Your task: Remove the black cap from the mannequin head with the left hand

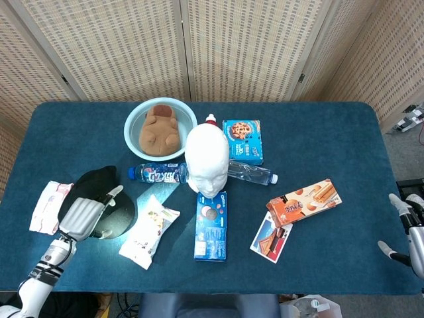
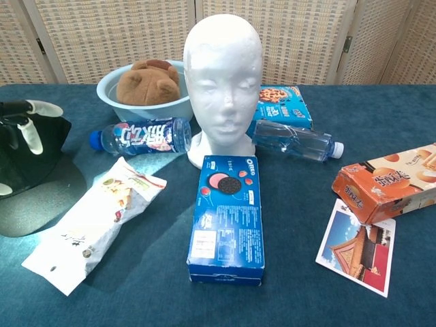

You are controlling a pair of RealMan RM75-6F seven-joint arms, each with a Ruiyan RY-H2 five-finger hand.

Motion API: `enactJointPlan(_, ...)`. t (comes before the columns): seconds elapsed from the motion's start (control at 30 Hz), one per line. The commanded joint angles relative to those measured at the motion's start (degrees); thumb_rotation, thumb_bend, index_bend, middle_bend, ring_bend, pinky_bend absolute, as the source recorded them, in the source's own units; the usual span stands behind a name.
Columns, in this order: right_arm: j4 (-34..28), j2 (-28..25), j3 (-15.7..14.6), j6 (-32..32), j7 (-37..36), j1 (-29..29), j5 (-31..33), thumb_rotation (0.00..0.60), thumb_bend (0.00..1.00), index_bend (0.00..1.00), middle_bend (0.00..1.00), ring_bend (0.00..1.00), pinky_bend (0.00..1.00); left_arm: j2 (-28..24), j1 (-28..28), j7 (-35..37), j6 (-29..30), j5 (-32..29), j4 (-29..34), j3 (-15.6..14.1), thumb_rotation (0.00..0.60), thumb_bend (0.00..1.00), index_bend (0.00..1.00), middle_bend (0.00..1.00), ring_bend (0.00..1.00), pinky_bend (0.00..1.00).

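Observation:
The white mannequin head (image 1: pixel 207 162) (image 2: pixel 223 75) stands bare at the table's middle. The black cap (image 1: pixel 114 211) (image 2: pixel 27 184) lies flat on the blue table at the front left, its brim pointing right. My left hand (image 1: pixel 83 215) (image 2: pixel 28 126) lies over the cap's near left part with its fingers spread and the thumb stuck out. Nothing shows pinched between the fingers. My right hand (image 1: pixel 411 232) hangs beyond the table's right edge, fingers apart and empty; the chest view does not show it.
A light blue bowl (image 1: pixel 132 119) holds a brown plush toy behind the head. A cola bottle (image 1: pixel 159 173), a clear bottle (image 1: pixel 252 173), an Oreo box (image 1: pixel 212 225), a snack bag (image 1: pixel 149 230), a cookie box (image 1: pixel 242 140), an orange box (image 1: pixel 303 201) and a postcard (image 1: pixel 270 237) surround it. A white packet (image 1: pixel 48 205) lies left of the cap.

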State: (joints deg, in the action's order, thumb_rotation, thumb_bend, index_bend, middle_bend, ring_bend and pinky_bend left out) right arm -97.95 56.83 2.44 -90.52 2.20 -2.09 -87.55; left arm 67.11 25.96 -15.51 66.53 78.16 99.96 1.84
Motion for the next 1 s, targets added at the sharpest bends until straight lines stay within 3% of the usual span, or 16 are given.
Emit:
enactJointPlan(0.03, -0.03, -0.18, -0.11, 0.38, 0.27, 0.15, -0.09, 0.6, 0.08, 0.12, 0.22, 0.14, 0.25, 0.59, -2.19, 1.94, 5.31, 3.54, -0.54, 0.57, 0.6, 0.0, 0.0, 0.36, 0.36, 0.66)
enactJointPlan(0.5, -0.78, -1.49, -0.75, 3.15, 1.93, 1.51, -0.84, 0.6, 0.08, 0.12, 0.22, 0.14, 0.25, -0.96, -10.77, 1.15, 18.94, 4.81, -1.91, 0.72, 0.6, 0.0, 0.0, 0.35, 0.36, 0.55)
enactJointPlan(1.0, -0.21, -0.81, -1.53, 5.07, 1.93, 3.41, -3.68, 0.6, 0.08, 0.14, 0.22, 0.14, 0.25, -2.32, -15.98, -2.71, 21.38, 2.66, 1.11, -0.46, 0.6, 0.0, 0.0, 0.31, 0.33, 0.48)
